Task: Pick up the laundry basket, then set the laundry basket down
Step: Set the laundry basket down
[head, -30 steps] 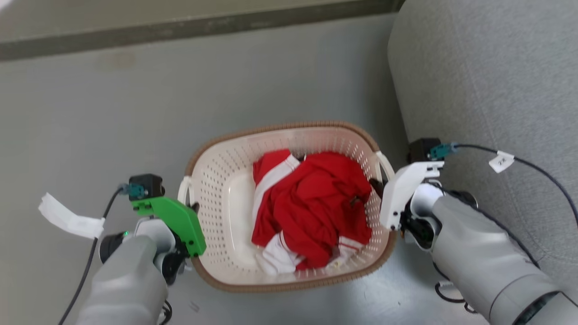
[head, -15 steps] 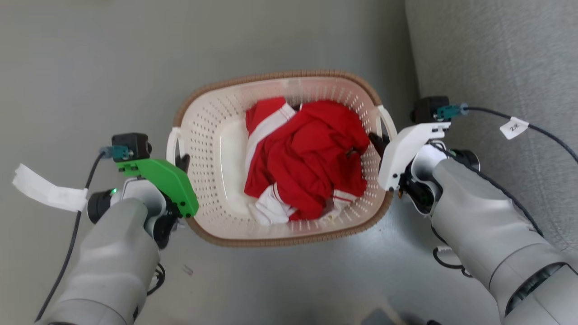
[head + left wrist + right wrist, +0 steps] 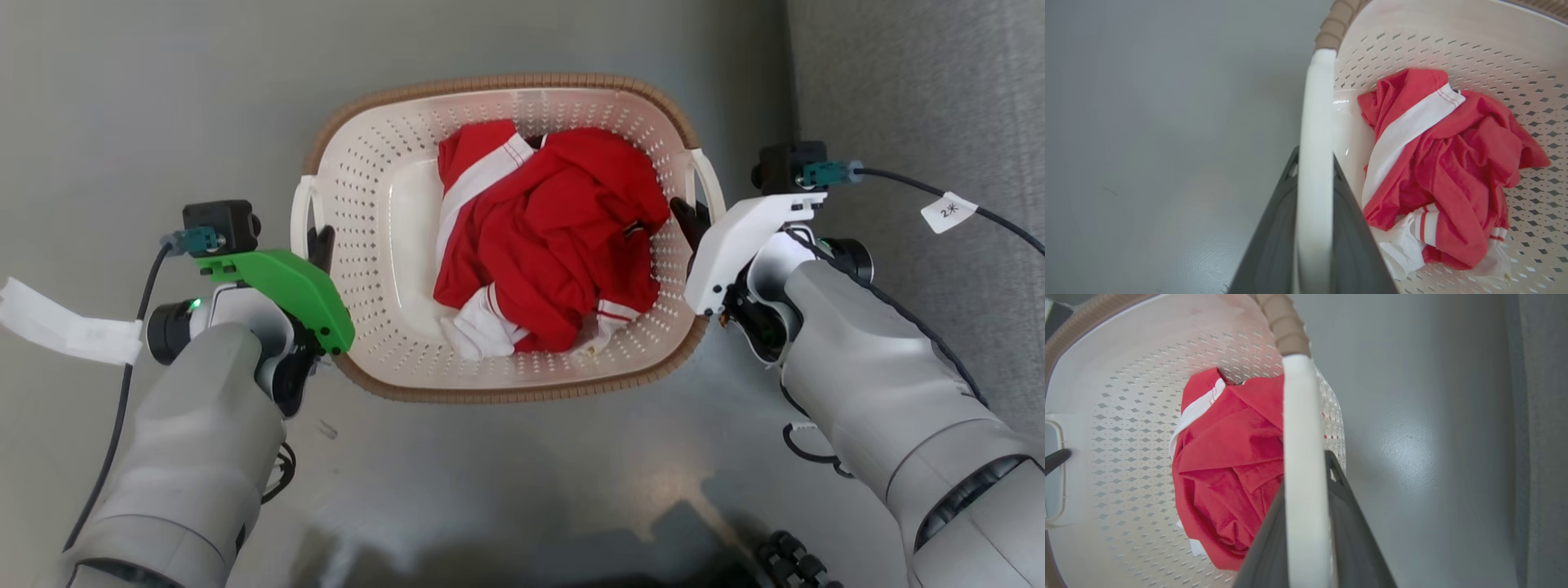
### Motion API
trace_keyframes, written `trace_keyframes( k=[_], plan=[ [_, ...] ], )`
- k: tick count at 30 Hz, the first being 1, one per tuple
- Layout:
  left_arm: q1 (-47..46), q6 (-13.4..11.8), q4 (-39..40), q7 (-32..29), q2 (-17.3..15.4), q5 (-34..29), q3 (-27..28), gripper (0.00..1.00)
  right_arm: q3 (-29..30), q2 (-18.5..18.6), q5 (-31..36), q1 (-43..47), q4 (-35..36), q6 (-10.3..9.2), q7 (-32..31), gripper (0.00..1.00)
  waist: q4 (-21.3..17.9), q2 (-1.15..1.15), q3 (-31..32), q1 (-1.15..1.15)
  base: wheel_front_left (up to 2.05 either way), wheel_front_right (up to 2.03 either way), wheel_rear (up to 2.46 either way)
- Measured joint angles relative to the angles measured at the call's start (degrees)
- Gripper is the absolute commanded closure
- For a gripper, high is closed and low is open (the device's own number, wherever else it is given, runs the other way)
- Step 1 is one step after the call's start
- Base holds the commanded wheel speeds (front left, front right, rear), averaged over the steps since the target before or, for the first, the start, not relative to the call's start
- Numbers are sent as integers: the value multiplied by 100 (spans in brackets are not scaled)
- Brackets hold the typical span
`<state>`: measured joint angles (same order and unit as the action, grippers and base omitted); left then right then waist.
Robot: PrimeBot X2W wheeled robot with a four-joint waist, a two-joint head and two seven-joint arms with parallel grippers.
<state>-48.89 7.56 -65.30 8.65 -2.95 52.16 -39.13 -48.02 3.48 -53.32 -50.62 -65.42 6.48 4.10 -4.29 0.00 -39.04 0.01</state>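
The laundry basket [image 3: 367,204] is cream-white and perforated, with a brown woven-look rim, and lies between my two arms over the grey floor. Crumpled red and white clothes [image 3: 555,237] fill its right half. My left gripper [image 3: 321,245] is shut on the white left handle [image 3: 1314,102], its dark fingers [image 3: 1274,228] pressed to either side of the bar. On the other side, my right gripper [image 3: 688,219] is shut on the right handle [image 3: 1300,416], whose bar runs between that gripper's fingers [image 3: 1347,522]. I cannot tell whether the basket's bottom touches the floor.
A grey upholstered piece of furniture [image 3: 922,98] stands close along the right, next to my right arm. Bare grey floor [image 3: 163,98] spreads to the left and beyond the basket. Dark cables with white tags hang from both wrists, and my dark base [image 3: 784,563] shows at the bottom.
The whole picture has shifted, so the camera has moved; the dark strip at the top is gone. The basket now looks larger and sits higher in the picture. Both grippers keep their hold on the handles.
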Motion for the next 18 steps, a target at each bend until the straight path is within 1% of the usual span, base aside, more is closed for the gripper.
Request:
trace_keyframes(
  k=[8,18],
  plan=[
    [-253,0,82,208,-19,-45,-8,100,19,16,1,-252,-14,0,253,100,24,0,-517,0,0,0,0],
    [-513,-1,120,321,-30,-49,-29,100,40,51,27,-464,-41,2,513,100,64,0,-1003,0,0,0,0]
  ],
)
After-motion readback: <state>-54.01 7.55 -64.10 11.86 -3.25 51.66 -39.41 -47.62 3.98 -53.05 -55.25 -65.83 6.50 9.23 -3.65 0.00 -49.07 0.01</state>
